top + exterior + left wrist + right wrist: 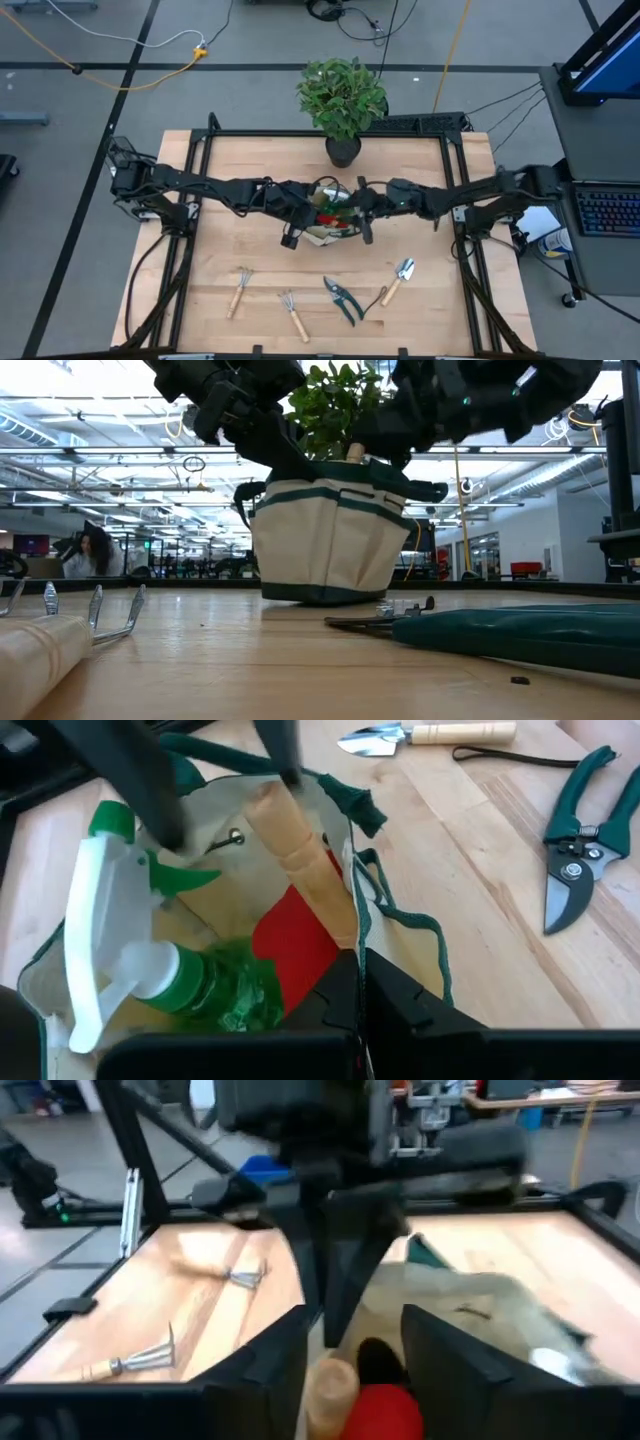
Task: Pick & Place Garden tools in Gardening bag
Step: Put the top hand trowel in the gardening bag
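The beige gardening bag [330, 222] with green trim stands upright at the table's middle, and it also shows in the low view [330, 540]. Inside it are a green spray bottle [150, 960], a red glove [295, 945] and a wooden-handled tool [300, 860] that leans on the bag's wall. My left gripper [360, 995] is shut on the bag's rim at its left side. My right gripper [355, 1370] is open above the bag's mouth. The wooden handle's end [330, 1390] stands between its fingers, close to one; I cannot tell whether they touch. My left gripper pinches the bag's green-trimmed rim [353, 935] between its two fingers, on the side toward the table's left. The fingers slant down from the left, across the rim. The bag stands with its bottom on the table, its mouth held open.
On the near half of the table lie a rake [240, 290], a fork [293, 315], green-handled pruners [343, 300] and a trowel [397, 280]. A potted leafy plant [342, 100] stands at the far edge, right behind the bag.
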You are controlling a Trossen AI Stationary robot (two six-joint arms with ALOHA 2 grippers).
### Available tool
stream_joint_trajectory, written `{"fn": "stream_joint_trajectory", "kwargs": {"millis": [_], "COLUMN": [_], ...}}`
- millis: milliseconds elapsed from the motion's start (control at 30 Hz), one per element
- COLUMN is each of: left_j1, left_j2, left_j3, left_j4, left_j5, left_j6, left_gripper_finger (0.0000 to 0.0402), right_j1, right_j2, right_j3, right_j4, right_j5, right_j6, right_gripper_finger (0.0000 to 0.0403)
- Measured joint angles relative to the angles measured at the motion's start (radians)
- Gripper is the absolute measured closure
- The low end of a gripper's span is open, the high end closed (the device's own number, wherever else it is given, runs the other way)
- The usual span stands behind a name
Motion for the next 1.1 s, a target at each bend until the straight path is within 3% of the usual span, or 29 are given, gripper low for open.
{"fn": "stream_joint_trajectory", "kwargs": {"millis": [133, 233, 300, 633, 800, 1100], "left_j1": [0.001, 0.001, 0.001, 0.002, 0.002, 0.002], "left_j2": [0.000, 0.000, 0.000, 0.000, 0.000, -0.001], "left_j3": [0.000, 0.000, 0.000, 0.000, 0.001, 0.002], "left_j4": [0.007, -0.004, -0.007, -0.024, -0.033, -0.138], "left_j5": [0.000, 0.000, 0.000, 0.000, 0.000, -0.001], "left_j6": [-0.004, -0.004, -0.005, -0.026, -0.030, -0.029], "left_gripper_finger": [0.0391, 0.0395, 0.0397, 0.0394, 0.0397, 0.0397], "right_j1": [0.006, -0.004, -0.010, -0.010, -0.009, -0.010], "right_j2": [0.063, 0.084, 0.085, 0.037, 0.010, -0.067], "right_j3": [0.000, 0.000, 0.001, 0.001, 0.001, 0.000], "right_j4": [0.107, 0.091, 0.063, -0.088, -0.182, -0.126], "right_j5": [-0.023, -0.024, -0.024, 0.073, 0.172, 0.189], "right_j6": [-0.043, -0.025, -0.004, -0.054, -0.098, -0.220], "right_gripper_finger": [0.0316, 0.0376, 0.0395, 0.0400, 0.0402, 0.0402]}}
